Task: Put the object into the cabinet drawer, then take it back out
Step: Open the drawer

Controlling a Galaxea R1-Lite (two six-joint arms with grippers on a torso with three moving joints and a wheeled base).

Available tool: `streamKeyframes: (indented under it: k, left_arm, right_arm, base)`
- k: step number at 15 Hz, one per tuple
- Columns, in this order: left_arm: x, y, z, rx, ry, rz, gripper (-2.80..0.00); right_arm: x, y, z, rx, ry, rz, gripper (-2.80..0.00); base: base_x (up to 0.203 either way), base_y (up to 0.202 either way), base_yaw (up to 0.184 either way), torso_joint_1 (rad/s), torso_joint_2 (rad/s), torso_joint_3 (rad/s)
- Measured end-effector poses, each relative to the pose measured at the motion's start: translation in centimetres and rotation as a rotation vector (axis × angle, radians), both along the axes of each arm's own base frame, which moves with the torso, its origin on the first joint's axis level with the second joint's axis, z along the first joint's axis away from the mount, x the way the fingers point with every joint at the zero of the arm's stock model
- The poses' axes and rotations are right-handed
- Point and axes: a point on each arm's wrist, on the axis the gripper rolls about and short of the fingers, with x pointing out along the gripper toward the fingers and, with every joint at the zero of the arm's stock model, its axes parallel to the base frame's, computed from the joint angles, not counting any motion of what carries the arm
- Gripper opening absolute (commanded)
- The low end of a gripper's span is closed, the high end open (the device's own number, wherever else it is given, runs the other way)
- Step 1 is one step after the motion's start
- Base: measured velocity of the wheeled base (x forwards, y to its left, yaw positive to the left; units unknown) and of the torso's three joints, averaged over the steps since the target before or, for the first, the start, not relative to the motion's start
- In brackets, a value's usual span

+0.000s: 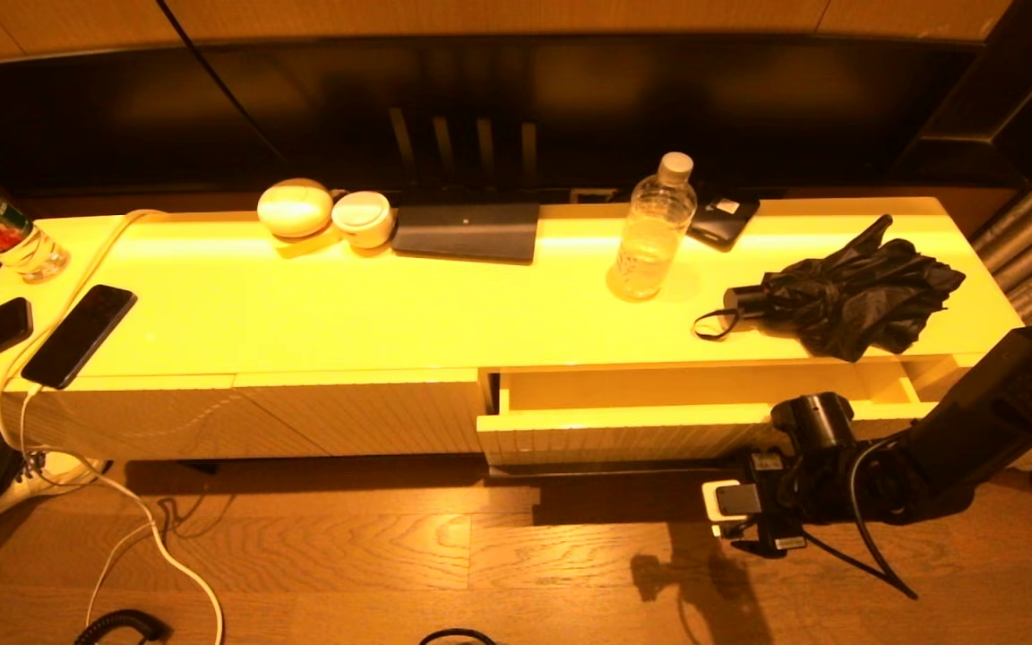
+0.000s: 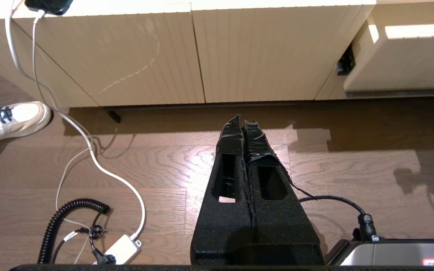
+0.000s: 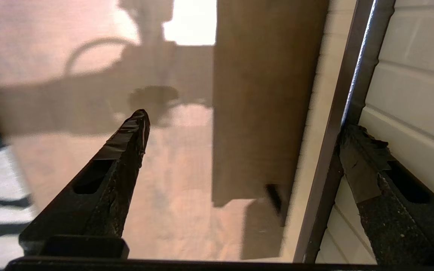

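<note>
Cabinet drawer, head view: we see the cabinet drawer [image 1: 623, 421] pulled partly out of the cabinet, its glossy inside showing nothing in the part we can see.
Right gripper, head view: our right gripper [image 1: 749, 502] sits low in front of the drawer's ribbed face, toward its right half.
Candidate objects, head view: a folded black umbrella [image 1: 847, 291] and a clear water bottle [image 1: 653, 228] rest on the cabinet top, above and beyond our right gripper; which one is meant, we cannot tell.
Progress: we judge the drawer opened or being opened; placing the object and taking it back out both remain.
Left gripper, left wrist view: our left gripper [image 2: 244, 124] hangs over the wooden floor with its fingers pressed together, holding nothing; the drawer's corner [image 2: 401, 56] lies ahead and off to its side.
Right gripper, right wrist view: fingers spread wide, one finger [image 3: 365, 169] touching the dark handle strip [image 3: 347, 124] along the ribbed front, the other finger [image 3: 126, 139] out over the floor.
Drawer look: cream, finely ribbed front, shallow and wide.
</note>
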Motion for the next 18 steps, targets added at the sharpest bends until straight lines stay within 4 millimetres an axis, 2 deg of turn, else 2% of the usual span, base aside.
streamKeyframes:
  k: [6, 9, 11, 12, 18]
  left_arm:
    - [0.0, 0.0, 0.0, 0.000, 0.000, 0.000, -2.80]
    - [0.0, 0.0, 0.0, 0.000, 0.001, 0.000, -2.80]
    - [0.0, 0.0, 0.0, 0.000, 0.000, 0.000, -2.80]
    - [0.0, 0.0, 0.0, 0.000, 0.000, 0.000, -2.80]
    - [0.0, 0.0, 0.0, 0.000, 0.000, 0.000, -2.80]
  right_arm:
    - [-3.8, -0.5, 0.4, -0.025, 0.116, 0.023, 0.00]
    - [-5.3, -0.7, 1.7, -0.016, 0.120, 0.029, 0.00]
    - [-6.4, -1.0, 3.6, 0.003, 0.098, 0.033, 0.00]
    - [-7.3, -1.3, 5.0, 0.014, 0.087, 0.033, -2.80]
    - [-13.5, -4.0, 12.7, 0.079, 0.074, -0.075, -2.80]
  base:
    - [0.000, 0.000, 0.000, 0.000, 0.00, 0.000]
    - [0.000, 0.000, 0.000, 0.000, 0.00, 0.000]
    - [0.000, 0.000, 0.000, 0.000, 0.00, 0.000]
    - [0.000, 0.000, 0.000, 0.000, 0.00, 0.000]
    - [0.000, 0.000, 0.000, 0.000, 0.00, 0.000]
